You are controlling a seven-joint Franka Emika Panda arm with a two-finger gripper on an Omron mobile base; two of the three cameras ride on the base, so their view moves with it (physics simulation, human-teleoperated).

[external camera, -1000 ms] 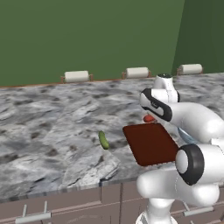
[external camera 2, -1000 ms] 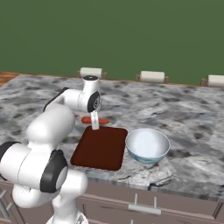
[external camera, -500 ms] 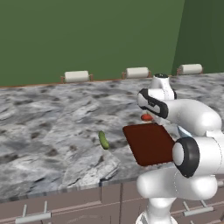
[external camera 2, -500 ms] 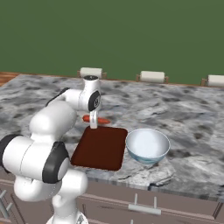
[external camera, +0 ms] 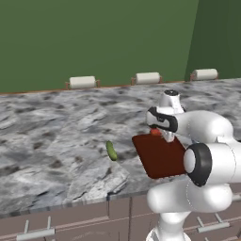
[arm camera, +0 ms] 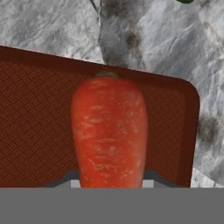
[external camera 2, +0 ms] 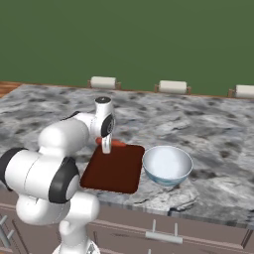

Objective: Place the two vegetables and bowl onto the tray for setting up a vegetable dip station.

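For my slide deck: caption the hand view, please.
Red vegetable held in the gripper above a corner of the dark reddish-brown tray, grey marbled counter beyond.

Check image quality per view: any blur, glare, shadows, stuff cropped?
Left base view: sharp, flat light, no glare; arm hides part of the tray. Right base view: bowl shades softly inside, faint shadow beneath. Hand view: carrot looms close and slightly soft, cropped at the bottom; tray weave crisp.

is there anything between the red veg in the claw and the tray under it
Nothing visible. The hand view shows the red vegetable directly over the tray, with only bare tray surface beneath and around it. The bowl sits on the counter beside the tray, and the green vegetable lies off to its other side.
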